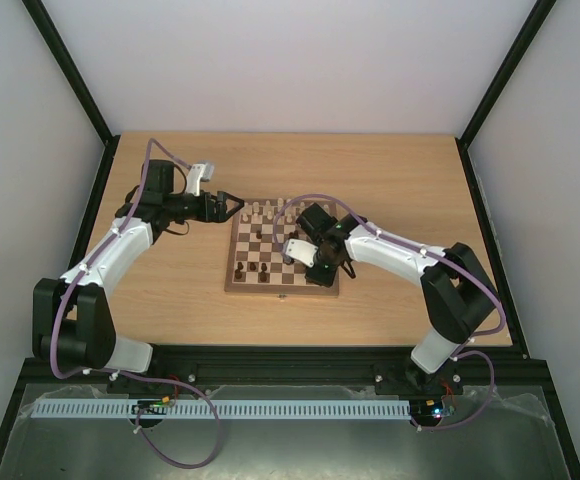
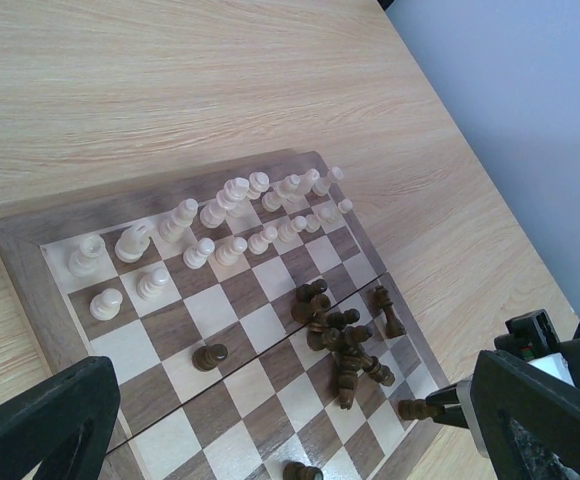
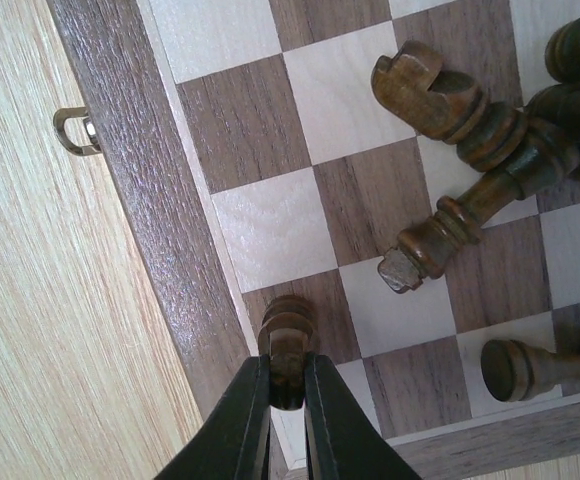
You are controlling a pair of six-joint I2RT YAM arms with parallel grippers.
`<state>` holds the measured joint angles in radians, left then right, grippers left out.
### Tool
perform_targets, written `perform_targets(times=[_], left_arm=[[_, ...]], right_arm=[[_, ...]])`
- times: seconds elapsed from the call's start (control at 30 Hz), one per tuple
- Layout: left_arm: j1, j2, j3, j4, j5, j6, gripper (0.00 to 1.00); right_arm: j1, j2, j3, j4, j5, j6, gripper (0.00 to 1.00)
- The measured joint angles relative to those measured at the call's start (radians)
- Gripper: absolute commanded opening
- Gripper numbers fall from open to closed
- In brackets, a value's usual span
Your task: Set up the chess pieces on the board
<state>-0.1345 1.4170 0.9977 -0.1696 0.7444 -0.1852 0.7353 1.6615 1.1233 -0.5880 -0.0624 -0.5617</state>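
The board (image 1: 232, 283) lies mid-table. Cream chess pieces (image 2: 230, 220) stand in two rows at its far side. Several dark pieces lie in a heap (image 2: 345, 340) near the right edge, also seen in the right wrist view (image 3: 470, 130). One dark pawn (image 2: 210, 356) stands alone mid-board. My right gripper (image 3: 287, 375) is shut on a dark piece (image 3: 288, 335), held upright over a dark square beside the board's border (image 3: 150, 200). My left gripper (image 1: 232, 208) hovers open and empty over the board's far-left corner, its fingers (image 2: 50, 420) wide apart.
A dark piece (image 3: 530, 368) lies on its side near the board's right edge. A metal latch (image 3: 73, 131) sticks out of the board's edge. Bare wooden table (image 1: 400, 180) surrounds the board, with enclosure walls behind and at both sides.
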Motion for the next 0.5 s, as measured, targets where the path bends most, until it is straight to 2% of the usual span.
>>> perform_targets(times=[0.3,0.5], left_arm=[[0.000,0.000,-0.003,0.000,0.007,0.000,0.99],[0.000,0.000,-0.003,0.000,-0.002,0.003,0.99]], right_arm=[[0.000,-0.005,-0.011,-0.014,0.009,0.011,0.38],[-0.002,-0.057,-0.005,-0.055,0.003,-0.005,0.42]])
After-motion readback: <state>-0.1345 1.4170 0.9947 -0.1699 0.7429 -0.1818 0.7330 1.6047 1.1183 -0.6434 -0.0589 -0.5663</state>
